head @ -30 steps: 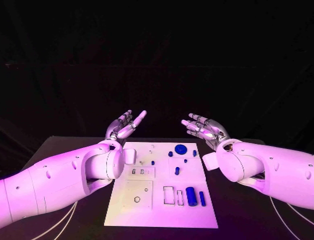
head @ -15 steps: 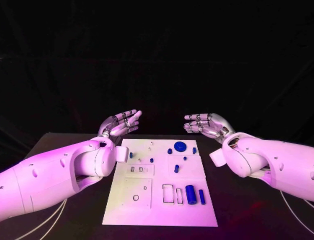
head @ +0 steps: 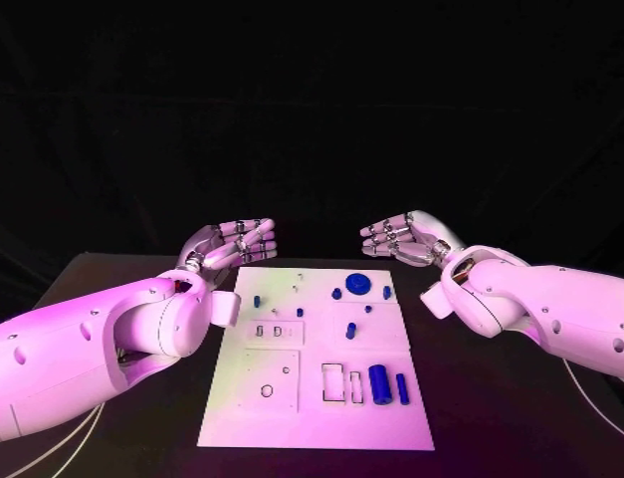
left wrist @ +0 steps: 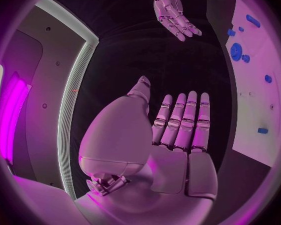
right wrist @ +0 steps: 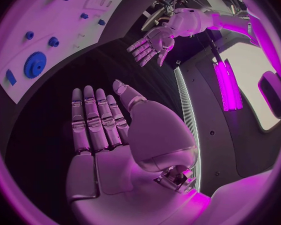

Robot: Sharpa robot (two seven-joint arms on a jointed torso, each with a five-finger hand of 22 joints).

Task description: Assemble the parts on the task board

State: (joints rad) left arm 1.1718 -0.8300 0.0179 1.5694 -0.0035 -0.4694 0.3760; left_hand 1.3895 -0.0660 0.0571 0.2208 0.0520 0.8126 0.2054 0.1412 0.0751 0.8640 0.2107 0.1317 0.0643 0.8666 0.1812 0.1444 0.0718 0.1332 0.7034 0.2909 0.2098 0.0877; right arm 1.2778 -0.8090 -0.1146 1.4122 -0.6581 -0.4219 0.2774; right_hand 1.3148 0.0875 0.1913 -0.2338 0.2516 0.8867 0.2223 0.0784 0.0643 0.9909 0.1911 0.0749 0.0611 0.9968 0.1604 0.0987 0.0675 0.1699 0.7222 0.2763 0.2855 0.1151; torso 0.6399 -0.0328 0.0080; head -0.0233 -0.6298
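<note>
Blue parts [head: 379,385] are lying on the board [head: 312,418] mid-worktop while we are holding our left hand [head: 233,242] and right hand [head: 405,236] empty, fingers apart, needing a slow, centred descent.

1. Both arms are clad in smooth, rounded white shells, thick along the forearm and narrowing towards the wrist.
2. Small dark round screw recesses dot the forearm shells.
3. The left hand [head: 230,242] is silver metal, its fingers built of short segmented links with visible seams.
4. The right hand [head: 405,237] matches it: silver, segmented fingers on a broad flat palm.
5. In the wrist views each palm is made of flat rectangular plates, with a large domed shell at the thumb base.
6. Exposed metal mechanism sits at the wrist joint below that dome.
7. Thin pale cables trail beneath each forearm.
</note>
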